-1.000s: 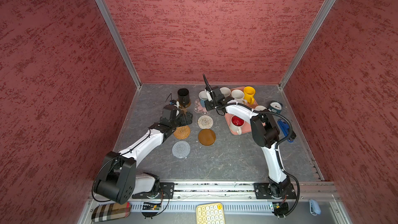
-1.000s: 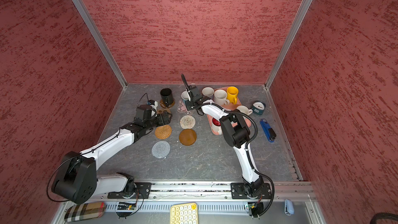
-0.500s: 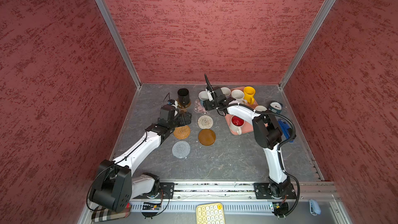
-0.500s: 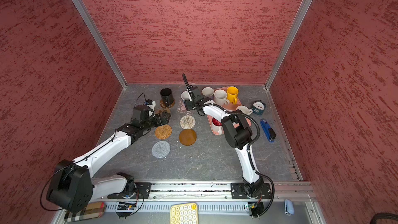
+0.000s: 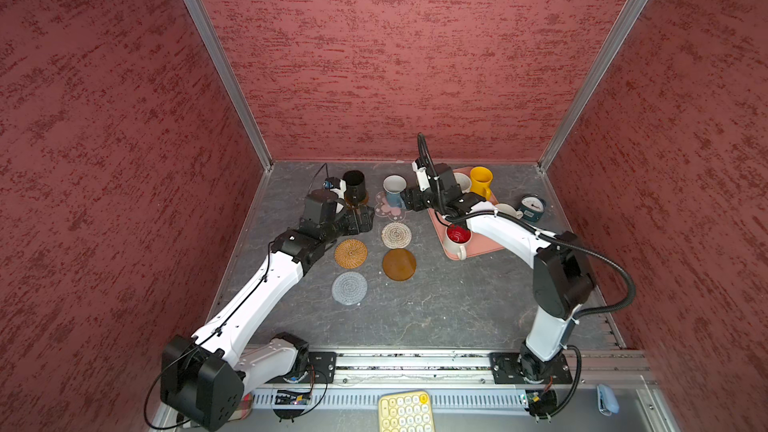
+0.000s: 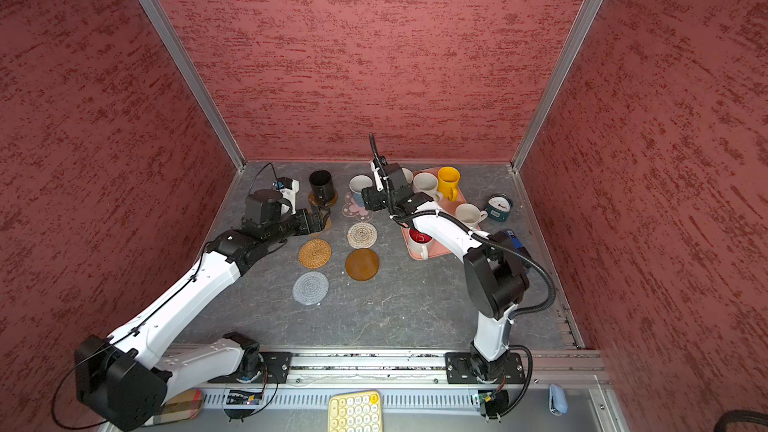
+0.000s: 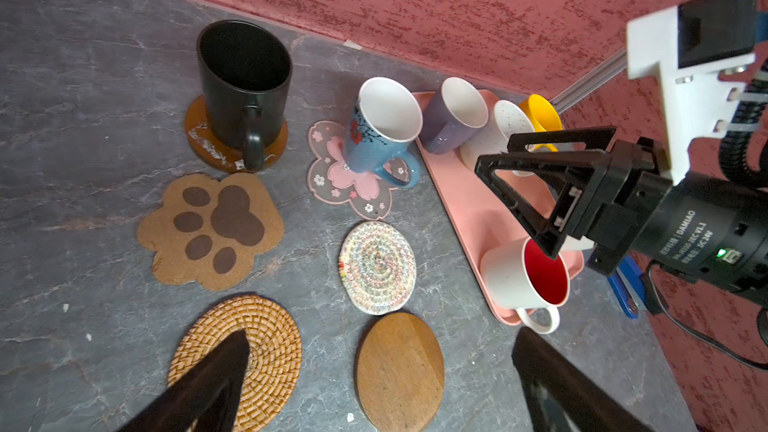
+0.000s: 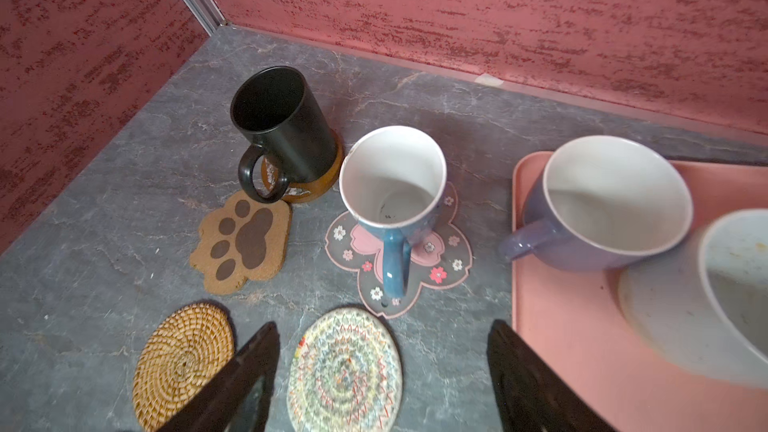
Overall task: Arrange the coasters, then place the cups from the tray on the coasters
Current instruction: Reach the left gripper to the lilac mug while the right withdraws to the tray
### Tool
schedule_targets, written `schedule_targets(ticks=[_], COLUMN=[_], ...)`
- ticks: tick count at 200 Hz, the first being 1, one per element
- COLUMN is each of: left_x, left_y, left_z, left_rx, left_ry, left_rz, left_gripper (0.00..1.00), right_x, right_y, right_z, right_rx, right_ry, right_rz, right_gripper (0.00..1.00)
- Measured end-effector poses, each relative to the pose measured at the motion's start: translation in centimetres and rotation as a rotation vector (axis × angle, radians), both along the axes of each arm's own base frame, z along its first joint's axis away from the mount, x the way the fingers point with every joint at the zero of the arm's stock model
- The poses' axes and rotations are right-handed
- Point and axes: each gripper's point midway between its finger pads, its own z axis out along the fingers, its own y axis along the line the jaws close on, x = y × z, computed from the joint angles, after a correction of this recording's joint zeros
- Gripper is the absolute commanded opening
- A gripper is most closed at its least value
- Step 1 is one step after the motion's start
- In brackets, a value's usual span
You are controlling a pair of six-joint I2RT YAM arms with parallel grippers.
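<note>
Coasters lie in two rows running from the far edge of the worktop [image 5: 415,317] toward the near one, spaced, it seems, so each takes one cup without handles clashing. Nearest the far left corner, the black cup [image 7: 245,89] stands on a brown disc [image 7: 199,139]. Beside it the blue cup [image 8: 392,184] stands upright on the flower coaster [image 8: 440,268], toward the mat's far side, its handle pointing at the right gripper [image 8: 384,326]. That gripper's fingers are spread well apart with nothing between them and stop short of the handle, so the cup rests on its own.

The left gripper [image 7: 380,334] is at its widest and empty too. It hangs over the gap between the rattan coaster [image 7: 274,351] and the wooden coaster [image 7: 399,371], probably to keep clear of the other arm's reach. The paw coaster [image 7: 210,230], beige woven coaster [image 7: 376,268] and grey coaster [image 5: 349,288] are also bare.

Right of the rows, near the far edge, the tray [image 7: 469,209] holds the lavender cup [image 7: 453,118], speckled cup [image 7: 494,135], yellow cup [image 7: 536,112], cream cup [image 6: 467,213] and red-lined cup [image 7: 523,280]: five cups for five free coasters. The lavender cup, at the tray's far left corner and closest to the right gripper, looks the likely next pick.
</note>
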Motion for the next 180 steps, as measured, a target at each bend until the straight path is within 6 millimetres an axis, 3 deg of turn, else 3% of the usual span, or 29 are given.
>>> schedule_targets(ticks=[43, 93, 134, 180], left_x=[0.9, 3.3, 5.9, 8.6], left_y=[-3.1, -6.1, -8.6, -12.6], left_z=[2.1, 0.8, 0.0, -2.0], left_rx=[0.074, 0.17, 0.208, 0.258], left_ry=[0.01, 0.079, 0.109, 0.123], left_rz=[-0.074, -0.151, -0.204, -0.262], left_gripper=[1.0, 0.98, 0.95, 0.89], right_x=[-4.1, -7.5, -9.1, -10.2], right_y=[-2.7, -6.3, -9.7, -11.9], right_z=[1.0, 3.2, 2.1, -0.1], right_rx=[0.059, 0.22, 0.302, 0.341], right_ry=[-0.009, -0.041, -0.026, 0.003], right_rz=[-0.027, -0.063, -0.119, -0.181], right_gripper=[0.83, 0.85, 0.86, 0.85])
